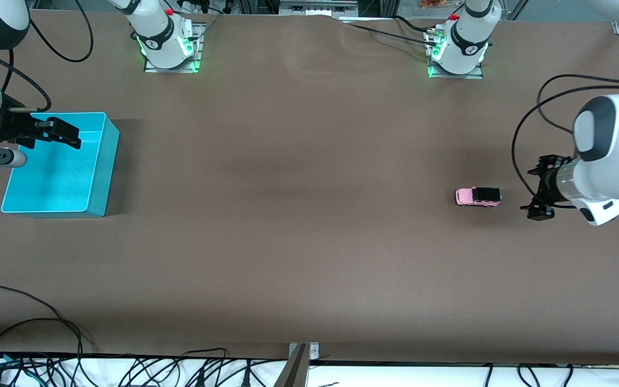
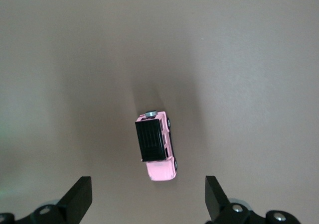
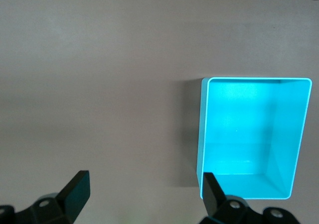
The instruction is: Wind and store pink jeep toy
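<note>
Front view. Jeep [image 1: 478, 196] on its wheels on the bare tabletop [image 1: 299, 215], toward the left arm's end, well apart from the bin [image 1: 100, 161] at the right arm's end. Left end effector [image 1: 540, 188] still well above the tabletop, short of the black-roofed rear of the jeep, not touching it; fingers spread wide, nothing held. Right end effector [image 1: 46, 134] over the bin's rim, likewise wide and empty; right arm waiting.

Left wrist view. Jeep [image 2: 155, 146] lying lengthwise beyond the two fingertips [image 2: 79, 196], pink bonnet toward the camera, black roof over the rear, a small grey round part at the tail end. Not visible from the front: that grey part, and the alignment of the open fingers with the jeep's long sides.

Right wrist view. Bin [image 3: 205, 134] open-topped and empty inside, one fingertip [image 3: 212, 189] over its edge. Only here: the whole bare floor of the bin.

Handling, judged. Light, rigid, small; hard smooth shell, probably slippery under the pads. Free wheels likely to roll on a nudge along its length. Best hold: across the flat flanks at mid-body, between the axles, clear of the wheels. For winding, presumably a backward drag with the wheels pressed to the tabletop, so a firm, level grip.
</note>
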Tool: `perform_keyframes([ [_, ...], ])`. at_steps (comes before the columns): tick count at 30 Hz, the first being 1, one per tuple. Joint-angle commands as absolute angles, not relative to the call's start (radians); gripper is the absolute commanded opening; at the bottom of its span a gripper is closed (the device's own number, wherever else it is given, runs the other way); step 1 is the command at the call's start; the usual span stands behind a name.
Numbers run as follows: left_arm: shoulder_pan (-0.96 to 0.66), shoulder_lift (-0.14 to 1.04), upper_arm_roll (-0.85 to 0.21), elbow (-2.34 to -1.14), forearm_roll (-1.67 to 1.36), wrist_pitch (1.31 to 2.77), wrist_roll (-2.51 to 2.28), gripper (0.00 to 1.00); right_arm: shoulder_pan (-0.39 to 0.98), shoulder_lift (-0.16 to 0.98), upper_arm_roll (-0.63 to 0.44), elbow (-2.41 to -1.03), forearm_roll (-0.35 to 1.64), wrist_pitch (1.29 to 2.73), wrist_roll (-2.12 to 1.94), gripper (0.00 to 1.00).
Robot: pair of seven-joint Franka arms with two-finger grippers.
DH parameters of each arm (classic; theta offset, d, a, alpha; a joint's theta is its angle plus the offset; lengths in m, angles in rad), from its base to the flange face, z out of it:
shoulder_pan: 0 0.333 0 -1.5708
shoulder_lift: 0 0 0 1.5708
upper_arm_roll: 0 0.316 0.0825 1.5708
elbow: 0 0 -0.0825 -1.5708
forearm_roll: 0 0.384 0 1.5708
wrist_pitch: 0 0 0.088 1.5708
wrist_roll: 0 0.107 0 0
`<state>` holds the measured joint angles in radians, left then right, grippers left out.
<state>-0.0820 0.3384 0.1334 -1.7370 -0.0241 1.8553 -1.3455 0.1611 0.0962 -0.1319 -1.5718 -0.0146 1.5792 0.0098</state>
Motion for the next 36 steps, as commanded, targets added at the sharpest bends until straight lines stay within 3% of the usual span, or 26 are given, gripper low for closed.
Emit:
perform_keyframes([
  [1, -0.080, 0.321, 0.130, -1.857, -0.043, 1.974, -1.462, 1.00, 0.160, 0.107, -0.135, -1.537, -0.029, 1.563, 0.012, 1.00],
  [10, -0.080, 0.322, 0.130, -1.977, -0.044, 2.115, -1.494, 1.00, 0.166, 0.109, -0.133, -1.537, -0.029, 1.577, 0.018, 1.00],
  [20, -0.078, 0.324, 0.129, -2.140, -0.089, 2.376, -1.496, 1.00, 0.166, 0.109, -0.133, -1.537, -0.029, 1.583, 0.018, 1.00],
  [36, -0.086, 0.365, 0.112, -2.198, -0.144, 2.528, -1.493, 1.00, 0.170, 0.117, -0.130, -1.540, -0.032, 1.585, 0.018, 1.00],
])
